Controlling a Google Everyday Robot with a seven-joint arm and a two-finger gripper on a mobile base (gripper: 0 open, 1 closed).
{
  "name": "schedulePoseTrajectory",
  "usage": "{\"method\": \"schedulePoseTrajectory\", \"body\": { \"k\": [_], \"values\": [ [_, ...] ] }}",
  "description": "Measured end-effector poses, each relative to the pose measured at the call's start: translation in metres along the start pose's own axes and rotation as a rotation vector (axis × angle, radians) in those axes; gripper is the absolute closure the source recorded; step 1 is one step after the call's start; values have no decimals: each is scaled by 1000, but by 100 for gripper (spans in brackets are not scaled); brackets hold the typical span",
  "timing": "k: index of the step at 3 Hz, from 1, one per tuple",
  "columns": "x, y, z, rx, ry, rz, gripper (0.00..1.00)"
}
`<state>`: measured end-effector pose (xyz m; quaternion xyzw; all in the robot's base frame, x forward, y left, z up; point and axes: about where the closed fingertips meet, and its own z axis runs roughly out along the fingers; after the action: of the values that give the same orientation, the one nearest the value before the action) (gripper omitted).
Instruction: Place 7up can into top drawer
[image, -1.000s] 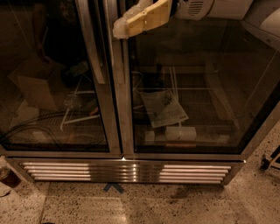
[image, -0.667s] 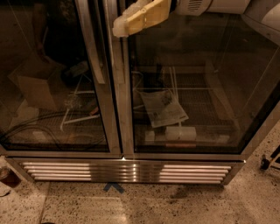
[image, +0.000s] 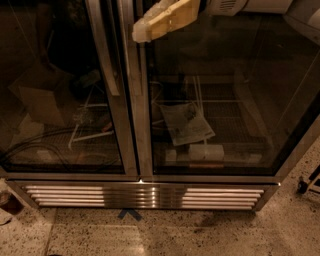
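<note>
Oddly, neither the 7up can nor the top drawer shows anywhere. The view is filled by a dark, two-door glass-fronted refrigerator with a brushed-steel centre post (image: 140, 125). The robot's cream-coloured claw (image: 165, 20) hangs just right of that post's upper end, in front of the right-hand glass. Whether it is open or closed, and whether it has hold of anything, I cannot tell. So the can's place cannot be told from here, nor which way it points or how its long axis lies.

My guess is that the claw is carried high to work by the door handle while the base stands still — this looks like work at the door, not placing.

Just left of the post runs a long steel door handle (image: 107, 55). Further left, behind the glass, sits a brown cardboard box (image: 42, 102). Right of the post, low down, lie a crumpled grey printed sheet (image: 187, 122) and a small white block (image: 206, 151). Below the post is a louvred steel grille (image: 145, 195), and a blue tape arrow (image: 129, 214) on the speckled floor (image: 210, 235) — probably a parking mark.
</note>
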<state>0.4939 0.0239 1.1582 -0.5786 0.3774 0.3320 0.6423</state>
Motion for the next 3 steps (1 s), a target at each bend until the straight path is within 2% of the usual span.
{"method": "schedulePoseTrajectory", "body": {
  "k": [1, 2, 3],
  "values": [
    [-6, 0, -11, 3, 36, -14, 0],
    [-24, 6, -22, -37, 106, -63, 0],
    [-42, 13, -29, -99, 178, -153, 0]
  ]
}}
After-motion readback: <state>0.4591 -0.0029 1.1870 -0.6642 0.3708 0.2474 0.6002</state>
